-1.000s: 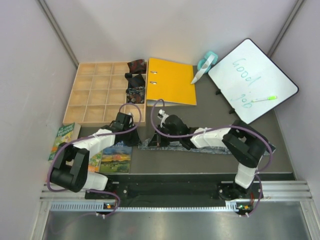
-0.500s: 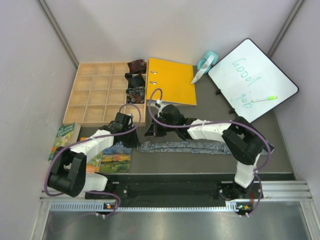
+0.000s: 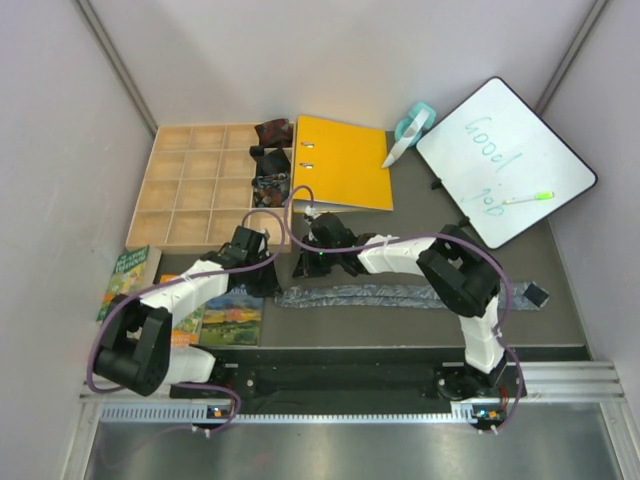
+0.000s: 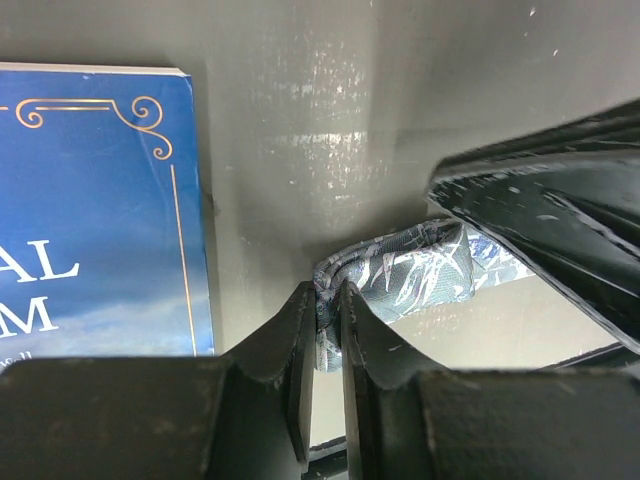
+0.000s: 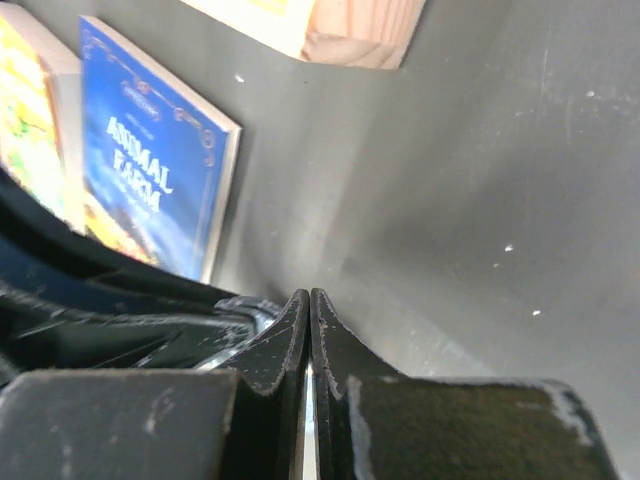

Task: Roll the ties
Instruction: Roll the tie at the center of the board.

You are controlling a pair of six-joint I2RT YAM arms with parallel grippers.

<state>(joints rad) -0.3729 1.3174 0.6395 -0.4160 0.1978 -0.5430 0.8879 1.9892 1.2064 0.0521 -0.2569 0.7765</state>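
- Stretched flat on the dark surface [image 3: 400,325], long axis running left to right in front of both arms: silvery grey-blue tie [image 3: 380,295].
- Folded over at its left end, with that fold pinched between the left fingers [image 4: 303,335], nearly closed with only cloth between them.
- Just beside that same end, on its far side: right fingers [image 5: 300,335], pressed fully together, nothing visibly held.
- Rest of the length trailing away rightward, loose on the surface.
- Judged: rolling to run from the pinched left end toward the right, along the long axis; left arm on the tie, right arm near enough to steady the turn.
- Well apart at the back, in the wooden tray [image 3: 190,200]: small rolled ties [image 3: 270,160].
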